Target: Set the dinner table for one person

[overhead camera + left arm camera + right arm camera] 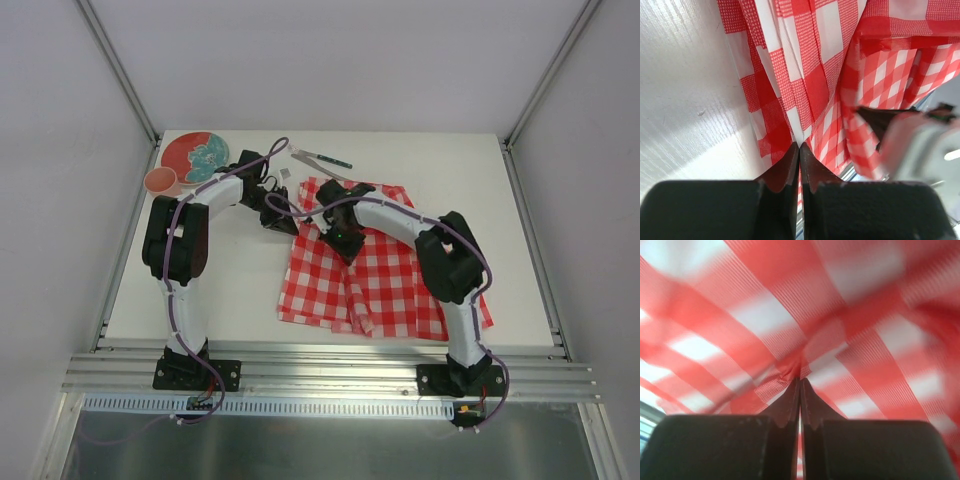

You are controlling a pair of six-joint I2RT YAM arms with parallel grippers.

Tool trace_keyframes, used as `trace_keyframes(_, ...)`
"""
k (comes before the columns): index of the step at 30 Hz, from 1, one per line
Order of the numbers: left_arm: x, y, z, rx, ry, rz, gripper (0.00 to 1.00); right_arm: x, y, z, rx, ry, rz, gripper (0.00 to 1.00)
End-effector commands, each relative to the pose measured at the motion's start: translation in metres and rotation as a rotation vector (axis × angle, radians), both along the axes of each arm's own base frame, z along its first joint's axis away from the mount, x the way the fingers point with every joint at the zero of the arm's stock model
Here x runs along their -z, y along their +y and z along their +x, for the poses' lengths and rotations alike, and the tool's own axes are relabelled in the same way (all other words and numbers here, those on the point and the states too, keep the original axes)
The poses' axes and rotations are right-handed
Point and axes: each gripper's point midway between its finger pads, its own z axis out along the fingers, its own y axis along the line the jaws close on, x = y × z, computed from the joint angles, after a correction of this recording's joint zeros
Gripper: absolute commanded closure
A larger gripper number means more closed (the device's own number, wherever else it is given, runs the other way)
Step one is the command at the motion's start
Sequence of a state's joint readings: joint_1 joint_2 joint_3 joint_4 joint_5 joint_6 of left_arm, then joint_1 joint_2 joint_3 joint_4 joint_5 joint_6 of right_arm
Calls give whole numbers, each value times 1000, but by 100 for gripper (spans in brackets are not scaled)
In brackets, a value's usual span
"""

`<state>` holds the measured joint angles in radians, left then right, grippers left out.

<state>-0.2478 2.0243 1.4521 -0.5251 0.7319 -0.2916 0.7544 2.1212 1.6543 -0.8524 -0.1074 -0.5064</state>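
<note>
Tabletop (250, 285): off-white and flat. It fills the middle of the top view and is bare across its left half in front of the plate and cup.
Checked cloth (385, 280): red and white and rumpled. It lies on the right half of the tabletop, with its long axis running from just above centre down toward the lower right.
Left fingers (782, 172): we see them pressed together, pinching a fold at the cloth's left edge.
Right fingers (785, 407): also closed tight, with a pucker of cloth caught at their tips.
Key relation: both pinch points sit close together at the cloth's upper-left end. The rest of the fabric trails away from the fingers toward the lower right, and the bare tabletop lies to the left.
Nearer arm: the left arm is nearer the open surface, and the right arm reaches over the cloth itself.
Other items: a plate (195, 155), a pink cup (163, 181) and a utensil (325, 158) wait in the upper left of the top view, apart from the cloth.
Next step, as we judge it: draw the two grips apart to spread the cloth flat.
</note>
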Motion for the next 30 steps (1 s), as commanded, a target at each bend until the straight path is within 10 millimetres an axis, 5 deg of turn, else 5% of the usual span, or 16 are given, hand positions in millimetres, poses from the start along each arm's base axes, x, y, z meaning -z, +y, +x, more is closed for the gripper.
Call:
trace_keyframes(1,-24,-3,4,6,-58,-36,100,-68,-61,19,79,-126,-16,99)
trace_keyframes(4,-23,-2,6,5,-62,-36,100,-97,-125,14,195,-130,-43,100)
trace_keyframes(9,-21,-3,10,5,-63,-32,100,-111,-233,4,424,-142,-175,100)
trace_keyframes(12,-21,-3,11,6,-65,-32,100,-115,-273,2,545,-184,-231,99)
trace_keyframes(14,-21,-3,11,6,-64,-31,100,-109,-282,-5,585,-151,-258,99)
trace_keyframes(15,-21,-3,11,6,-64,-32,100,-108,-287,-8,585,-146,-283,87)
trace_keyframes(17,-22,-3,11,6,-70,-30,100,-107,-293,-10,587,-153,-314,54)
trace_keyframes(18,-23,-3,10,7,-71,-30,100,-112,-297,-8,596,-175,-337,14)
trace_keyframes(19,-23,-2,11,7,-76,-27,100,-123,-297,-1,603,-206,-328,5)
trace_keyframes(23,-25,0,7,11,-84,-20,100,-174,-286,25,656,-334,-226,3)
trace_keyframes(26,-26,2,2,14,-91,-14,100,-200,-248,38,629,-365,-21,3)
trace_keyframes(30,-28,7,-8,11,-88,-3,100,-180,-164,35,474,-175,233,3)
